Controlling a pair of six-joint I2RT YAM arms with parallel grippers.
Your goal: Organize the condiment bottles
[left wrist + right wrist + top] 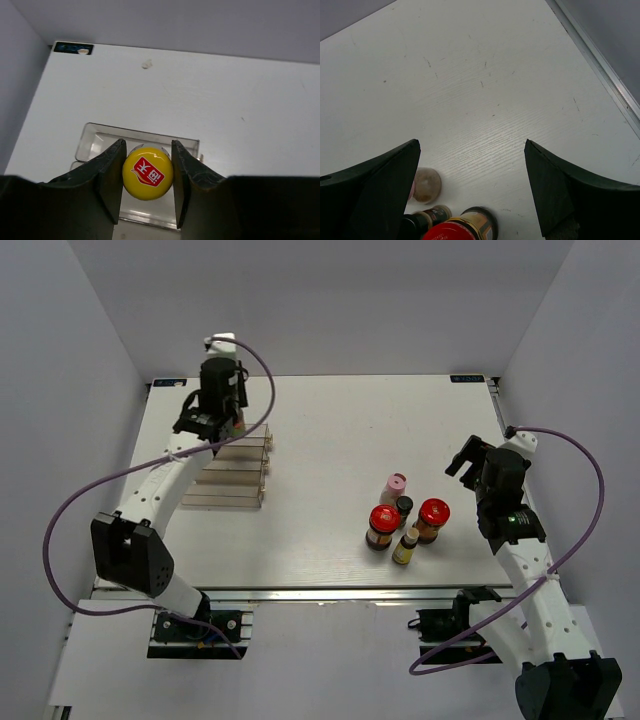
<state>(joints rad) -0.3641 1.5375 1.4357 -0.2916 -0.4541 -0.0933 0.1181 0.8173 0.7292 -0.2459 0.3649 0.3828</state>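
Left gripper (147, 176) clenched on bottle (148, 169) by yellow cap, at rack (95, 136), far left; resting or hanging, can't tell. Cap glossy, round, red logo: likely slick. Bottle probably light, rigid; pinch across cap sides suits. Right gripper (470, 150) spread wide, empty, over other five, right-centre: red-lidded jars (383, 518), pink-capped (397, 483), dark-capped (404, 505), slim yellowish (408, 545), likely tippy.

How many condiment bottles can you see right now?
6. Five stand clustered right of centre: pink-capped bottle, dark-capped bottle, one red-lidded jar, a second red-lidded jar, slim yellowish bottle. The yellow-capped bottle sits between the left fingers over the clear rack.
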